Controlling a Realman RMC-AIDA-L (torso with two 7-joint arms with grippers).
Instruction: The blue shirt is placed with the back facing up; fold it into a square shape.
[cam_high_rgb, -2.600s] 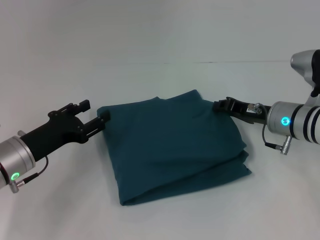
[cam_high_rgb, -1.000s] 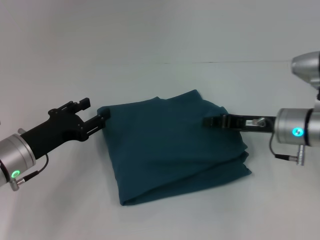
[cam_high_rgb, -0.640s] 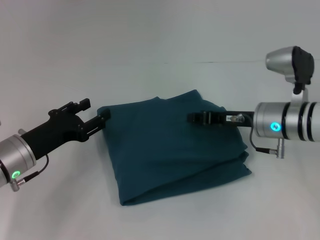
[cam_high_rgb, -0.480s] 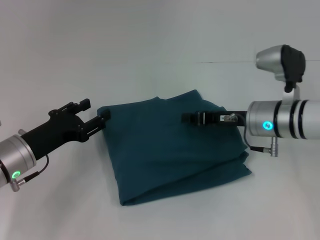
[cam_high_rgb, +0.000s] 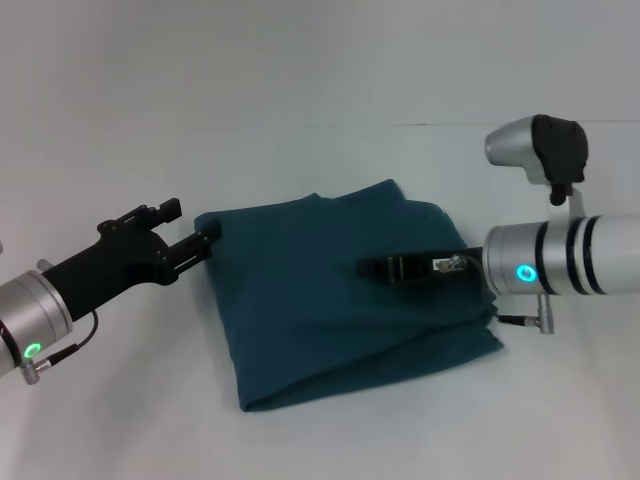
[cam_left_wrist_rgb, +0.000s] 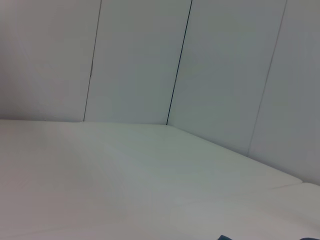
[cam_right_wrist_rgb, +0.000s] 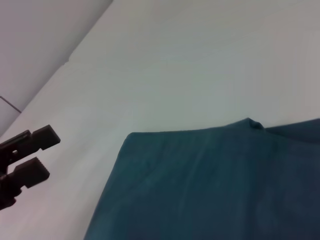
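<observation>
Blue shirt: the blue shirt (cam_high_rgb: 340, 300) lies folded into a rough, slightly skewed square on the white table (cam_high_rgb: 300, 80), plain side up, no lettering showing.
Layers: stacked edges show along the shirt's right side and near corner, where the folds lie one on another; the top face is fairly smooth with soft creases.
Place on table: about the middle of the head view, between the two arms, one corner pointing toward the robot.
Left gripper: the left gripper (cam_high_rgb: 205, 240) hovers well above the table at the shirt's far left corner, one black fingertip above the cloth edge. Its fingers stand open, not pinching the cloth.
Left arm: its silver cuff with a green light is at the lower left of the head view.
Right gripper: the right gripper (cam_high_rgb: 375, 268) reaches level from the right, over the upper face of the shirt, its tip above the middle of the cloth. It is clenched; it shows edge-on, so I cannot tell whether it touches the fabric.
Right arm: its silver and black banded wrist hangs over the shirt's right edge.
Right wrist view: the shirt (cam_right_wrist_rgb: 215, 185) fills the lower part, with the left gripper (cam_right_wrist_rgb: 22, 157) off its corner.
Left wrist view: bare table and wall panels, with dark gripper fingertips just showing at the bottom edge.
</observation>
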